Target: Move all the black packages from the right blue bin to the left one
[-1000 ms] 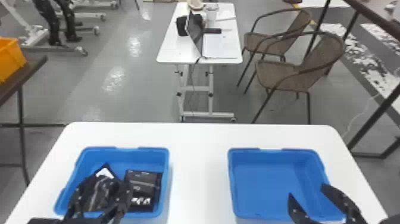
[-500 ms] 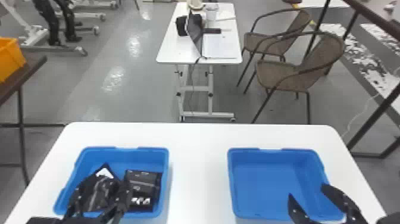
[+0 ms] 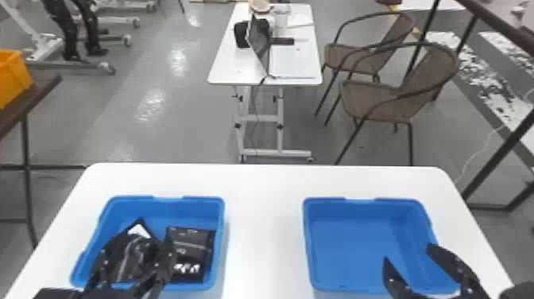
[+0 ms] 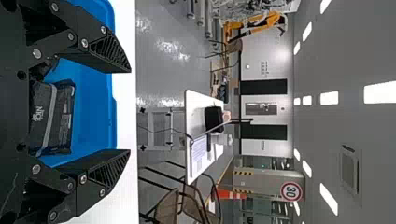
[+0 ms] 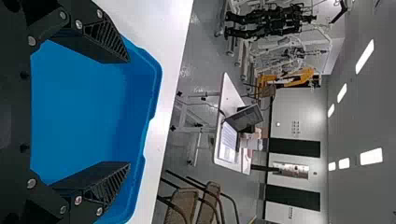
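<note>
Black packages: lying together inside the left blue bin
Package markings: pale lettering is running across one; a white patch is showing on another
Left gripper: hovering over that bin, jaws standing apart
Right gripper: hovering over the right blue bin, jaws standing apart
Round sign: bearing a number inside a red ring
</note>
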You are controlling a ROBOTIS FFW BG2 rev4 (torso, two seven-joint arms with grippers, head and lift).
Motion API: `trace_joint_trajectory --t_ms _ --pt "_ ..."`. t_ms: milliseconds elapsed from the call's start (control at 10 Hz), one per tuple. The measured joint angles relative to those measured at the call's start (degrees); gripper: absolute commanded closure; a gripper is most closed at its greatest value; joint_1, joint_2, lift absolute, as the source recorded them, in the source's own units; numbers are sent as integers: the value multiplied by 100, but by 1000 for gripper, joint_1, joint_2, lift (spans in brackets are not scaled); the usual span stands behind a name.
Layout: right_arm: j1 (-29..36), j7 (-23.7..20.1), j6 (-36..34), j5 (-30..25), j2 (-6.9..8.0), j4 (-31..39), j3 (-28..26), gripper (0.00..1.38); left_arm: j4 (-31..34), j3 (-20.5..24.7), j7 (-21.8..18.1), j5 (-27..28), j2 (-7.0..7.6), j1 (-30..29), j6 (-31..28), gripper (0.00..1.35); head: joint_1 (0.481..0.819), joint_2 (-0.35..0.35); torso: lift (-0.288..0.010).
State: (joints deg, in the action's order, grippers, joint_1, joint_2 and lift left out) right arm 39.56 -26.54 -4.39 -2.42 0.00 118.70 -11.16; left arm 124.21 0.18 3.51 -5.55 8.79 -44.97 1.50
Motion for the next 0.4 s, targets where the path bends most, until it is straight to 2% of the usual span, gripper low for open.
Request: trace_joint_trajectory --t_ms 400 --pt "-22 -9 0 3 0 -7 0 254 -23 4 -64 1 -17 38 8 452 695 9 -40"
